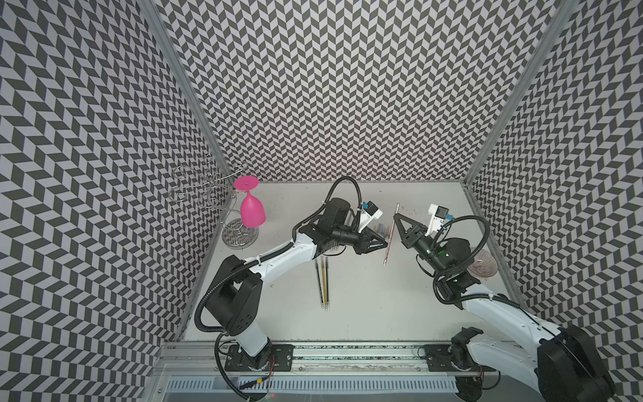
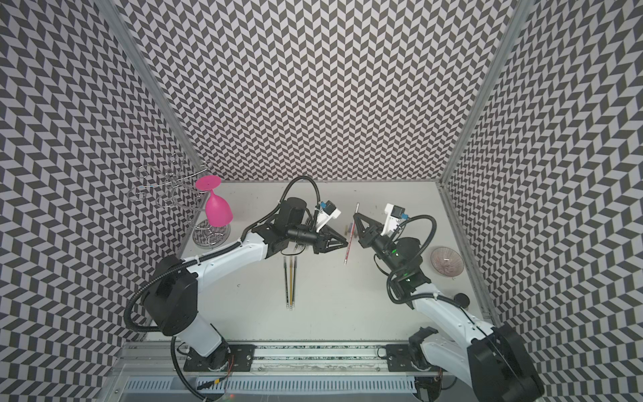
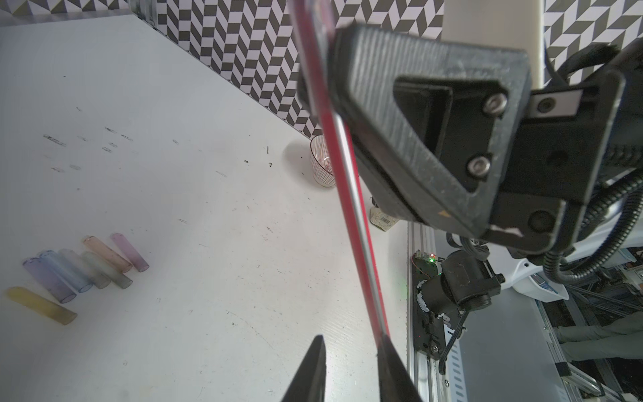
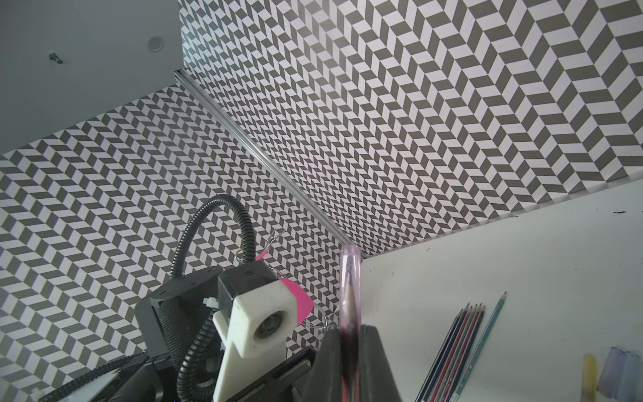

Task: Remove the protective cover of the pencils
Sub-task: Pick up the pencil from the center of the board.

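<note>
Nearest the robot, three pencils (image 1: pixel 323 285) lie side by side on the tabletop (image 1: pixel 382 306), at about 7 o'clock from its middle. Farther in, at about 2 o'clock, a red pencil (image 3: pixel 353 209) is held up off the surface. The left gripper (image 1: pixel 386 243) is at its lower part with the jaws a little apart. One jaw touches the shaft, but they do not clamp it. Beyond, the right gripper (image 1: pixel 395 216) has its jaws closed tight on the pencil's upper part. A clear pink cap (image 4: pixel 349 275) covers the point and sticks out toward 12 o'clock. The jaws bite the cap's base, not the bare wood. Just past, a row of loose caps (image 3: pixel 83 271) lies flat.

The pencil looks light, stiff and very thin, so it will likely pivot in a pinch. The cap looks smooth and slippery. The surest hold is probably on the body close to the cap, with a straight pull along the shaft.
</note>
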